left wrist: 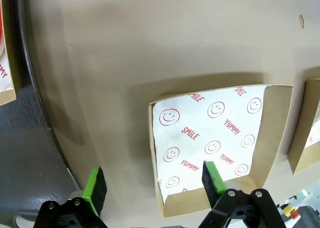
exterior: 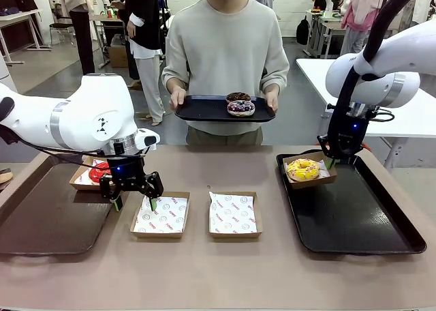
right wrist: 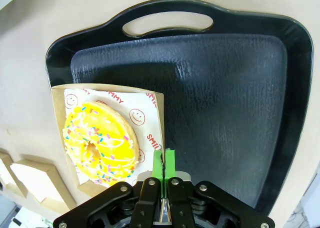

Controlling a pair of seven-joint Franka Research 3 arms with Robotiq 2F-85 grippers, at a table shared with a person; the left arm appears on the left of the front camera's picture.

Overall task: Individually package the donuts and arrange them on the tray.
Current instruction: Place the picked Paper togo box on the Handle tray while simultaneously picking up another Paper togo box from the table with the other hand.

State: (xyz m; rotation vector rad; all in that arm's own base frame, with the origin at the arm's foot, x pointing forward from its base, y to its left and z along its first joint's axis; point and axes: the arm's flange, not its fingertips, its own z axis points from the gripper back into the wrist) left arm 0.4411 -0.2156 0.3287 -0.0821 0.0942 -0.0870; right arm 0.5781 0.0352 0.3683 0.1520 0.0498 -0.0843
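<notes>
Biggest worry for me is the right gripper (right wrist: pixel 164 160). Its jaws are pinched shut on just the thin side wall of the loaded box (right wrist: pixel 144 119), with the yellow donut (right wrist: pixel 99 142) sitting off toward 9 o'clock of the pinch. If it lifts or drags from there, I reckon the cardboard could flex or tip and the donut could slide out, or the wall could just slip free. That box sits in the 11 o'clock corner of the black tray (exterior: pixel 361 222), close to the rim, so a nudge outward might hang it over the edge.

The left gripper (left wrist: pixel 155 185) is spread wide and holding nothing. It hovers over the left wall of an empty box (left wrist: pixel 210 133), with one finger over the printed paper and the other outside it. Dropping straight down could crush or shove that wall. It's also near the red donut (exterior: pixel 97 173), boxed at the 1 o'clock corner of the brown tray (exterior: pixel 41 219), so a swing that way could bump it.

Count:
- Four donuts: yellow, red, plus the chocolate donut (exterior: pixel 238 97) and purple donut (exterior: pixel 240 108) on the person's tray (exterior: pixel 197 110), at 12 o'clock across the table (exterior: pixel 204 270).
- Four boxes: two filled and two empty, the other empty one being the second empty box (exterior: pixel 234 214).
- Three trays.
</notes>
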